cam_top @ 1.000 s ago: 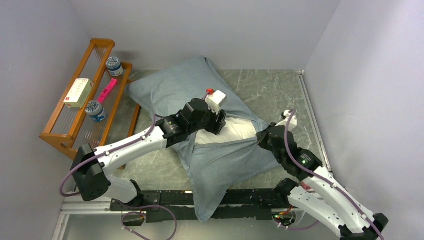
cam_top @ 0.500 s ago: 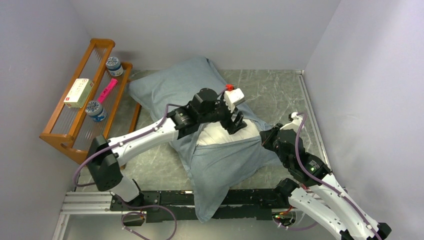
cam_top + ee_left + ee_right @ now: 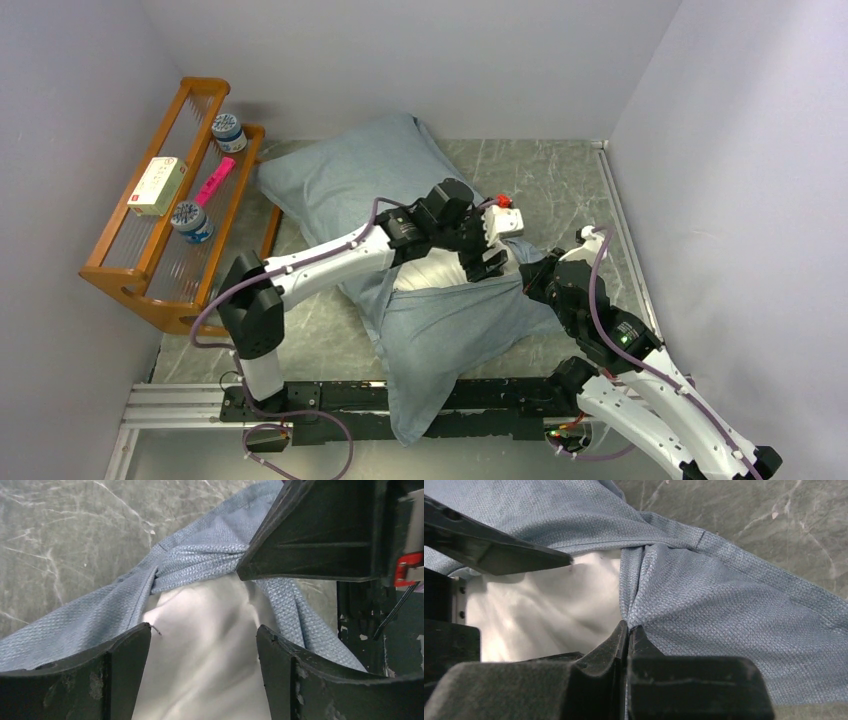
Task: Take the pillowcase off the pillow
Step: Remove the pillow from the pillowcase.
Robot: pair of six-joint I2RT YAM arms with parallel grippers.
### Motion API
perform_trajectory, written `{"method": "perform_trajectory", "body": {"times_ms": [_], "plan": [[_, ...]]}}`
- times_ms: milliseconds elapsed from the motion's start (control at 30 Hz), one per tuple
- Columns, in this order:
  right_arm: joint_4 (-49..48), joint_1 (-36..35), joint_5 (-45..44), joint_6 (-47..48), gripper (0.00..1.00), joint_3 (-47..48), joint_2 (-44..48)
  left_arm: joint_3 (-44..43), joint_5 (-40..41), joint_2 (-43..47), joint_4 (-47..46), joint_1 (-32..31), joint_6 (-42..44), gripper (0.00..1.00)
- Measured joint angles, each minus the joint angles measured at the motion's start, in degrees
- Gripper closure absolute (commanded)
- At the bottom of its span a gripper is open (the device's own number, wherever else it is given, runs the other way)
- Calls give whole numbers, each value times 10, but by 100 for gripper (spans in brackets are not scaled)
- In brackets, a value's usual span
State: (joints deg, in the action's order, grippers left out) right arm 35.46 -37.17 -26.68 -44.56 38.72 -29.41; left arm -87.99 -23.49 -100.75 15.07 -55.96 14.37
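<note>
Spread wide with nothing between its jaws, the left gripper [image 3: 202,632] hangs just above the bare white cloth of the pillow [image 3: 200,675], and the tip of 1 right-arm finger juts in from the upper right of the left wrist view. The right gripper [image 3: 629,627] has its 2 fingers pressed together on a bunched fold of the pillowcase [image 3: 734,605], at the right corner of the cover's opening, and the cloth runs taut from that pinch along the near edge of the opening. Seen from above, the grey-green marbled table [image 3: 560,180] carries everything. The pillowcase [image 3: 350,180] lies on it slantwise with its plain grey-blue face up. Its far end is plump and sits near the back left, while its near end is flat and drapes over the black rail at the front edge. The pillow [image 3: 435,268] is mostly inside the cover, and only a white patch shows at the opening in the middle, between the 2 grippers. At the left wall a wooden rack [image 3: 195,95] stands tilted, just beside the cover's far corner. On it lie a white box [image 3: 158,185], 2 small round jars [image 3: 228,131] with patterned lids, and a pink marker [image 3: 214,181] between the jars.
</note>
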Motion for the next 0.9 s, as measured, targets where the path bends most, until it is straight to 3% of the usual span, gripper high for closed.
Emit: {"method": "perform_trajectory", "body": {"times_ms": [567,900], "plan": [[0,0,5,5,100,0,2,-75,-13,-60,95,-32,163,18],[10,0,8,10,100,0,5,-75,-27,-92,78,-35,175,18]]}}
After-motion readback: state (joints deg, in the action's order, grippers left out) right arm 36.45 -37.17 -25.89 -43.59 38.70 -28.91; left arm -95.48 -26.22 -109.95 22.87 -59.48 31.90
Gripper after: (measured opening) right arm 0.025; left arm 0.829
